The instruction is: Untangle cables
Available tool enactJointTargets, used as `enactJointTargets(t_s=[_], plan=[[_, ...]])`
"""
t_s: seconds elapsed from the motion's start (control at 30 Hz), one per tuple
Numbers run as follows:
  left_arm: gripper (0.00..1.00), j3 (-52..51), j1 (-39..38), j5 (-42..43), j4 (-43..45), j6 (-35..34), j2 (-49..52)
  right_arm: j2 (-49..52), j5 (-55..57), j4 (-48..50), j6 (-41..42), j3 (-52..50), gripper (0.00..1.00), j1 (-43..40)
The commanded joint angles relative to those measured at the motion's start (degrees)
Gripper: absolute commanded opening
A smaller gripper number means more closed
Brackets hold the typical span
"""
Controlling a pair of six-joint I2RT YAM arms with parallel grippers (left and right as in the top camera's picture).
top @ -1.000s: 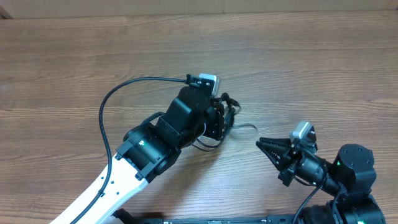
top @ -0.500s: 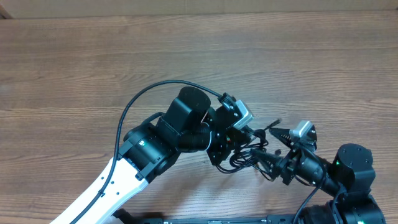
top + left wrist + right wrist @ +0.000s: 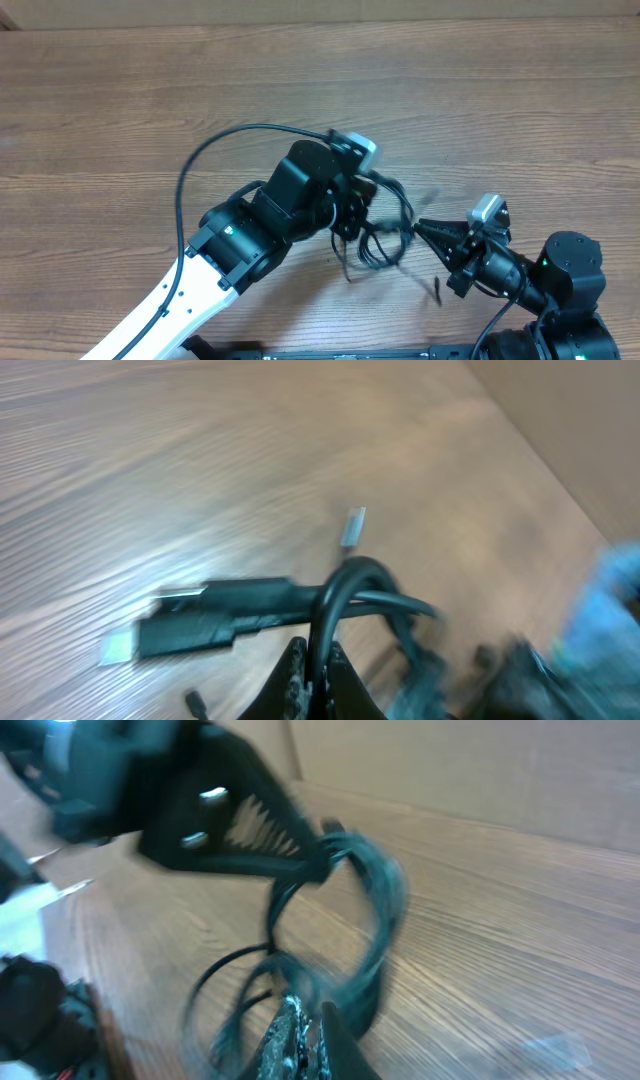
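Desk: Left pincer [image 3: 318, 660], shut or open?

Field: Shut, pinched tight on a loop of the cables [image 3: 385, 240]. Held the bundle at the near middle of the table [image 3: 150, 100], between the two arms.

Desk: And the right pincer [image 3: 424, 230]?

Field: Closed too, snapped shut after gaping half a second earlier. Couldn't tell through the blur whether clamped on a cord or on nothing.

Desk: Changed how since then?

Field: Drawn apart after meeting at the bundle. Swung the left back toward mid-table and kept the right on its own side. Stretched the knot into longer, looser loops and flung one stray strand [image 3: 437, 290] out beside the right arm.

Desk: Meant what for the job?

Field: Looked like one pull made and probably some slack won, yet still crossed in several places. Judged well short of untangled.

Desk: Brands, labels, lettering?

Field: Found none readable. Saw only a black plug [image 3: 210, 622] with a bare metal tip, unmarked.
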Motion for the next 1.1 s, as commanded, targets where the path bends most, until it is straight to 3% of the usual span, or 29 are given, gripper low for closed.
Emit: enactJointTargets(t_s=[0.0, 0.1, 0.13, 0.17, 0.2, 0.23, 0.33, 0.4, 0.53, 0.97, 1.07], plan=[[0.04, 0.5, 0.3, -11.4, 0.3, -9.8, -0.4, -0.3, -3.2, 0.4, -1.4, 0.8, 0.04, -0.1], [0.04, 0.5, 0.3, -9.5, 0.3, -8.6, -0.4, -0.3, 0.0, 0.0, -0.1, 0.8, 0.04, -0.1], [0.04, 0.5, 0.3, -7.2, 0.5, -5.9, -0.4, -0.3, 1.9, -0.8, 0.0, 0.8, 0.16, -0.1], [0.04, 0.5, 0.3, -3.0, 0.9, -1.0, -0.4, -0.3, 4.9, -2.4, 0.0, 0.8, 0.72, -0.1], [0.04, 0.5, 0.3, 0.1, 1.2, 2.2, -0.4, -0.3, 6.2, -3.0, 0.0, 0.8, 0.95, -0.1], [0.04, 0.5, 0.3, 3.8, 1.4, 5.6, -0.4, -0.3, 8.0, -3.8, 0.0, 0.8, 1.00, -0.1], [0.04, 0.5, 0.3, 12.2, 1.9, 9.1, -0.4, -0.3, 9.5, -4.4, 0.0, 0.8, 1.00, -0.1], [0.04, 0.5, 0.2, 15.3, 2.4, 8.9, -0.4, -0.3, 17.5, -4.4, 7.2, 0.8, 1.00, -0.1], [0.04, 0.5, 0.1, 20.1, 2.5, 6.9, -0.4, -0.3, 23.1, -4.1, 13.8, 0.8, 1.00, -0.1], [0.04, 0.6, -6.3, 24.2, 5.2, 3.5, -0.4, -0.3, 25.2, -4.5, 12.9, 0.8, 1.00, -0.1], [0.04, 0.5, -8.3, 24.7, 5.3, 3.5, -0.4, -0.3, 29.4, -4.8, 16.0, 0.8, 1.00, -0.1]])
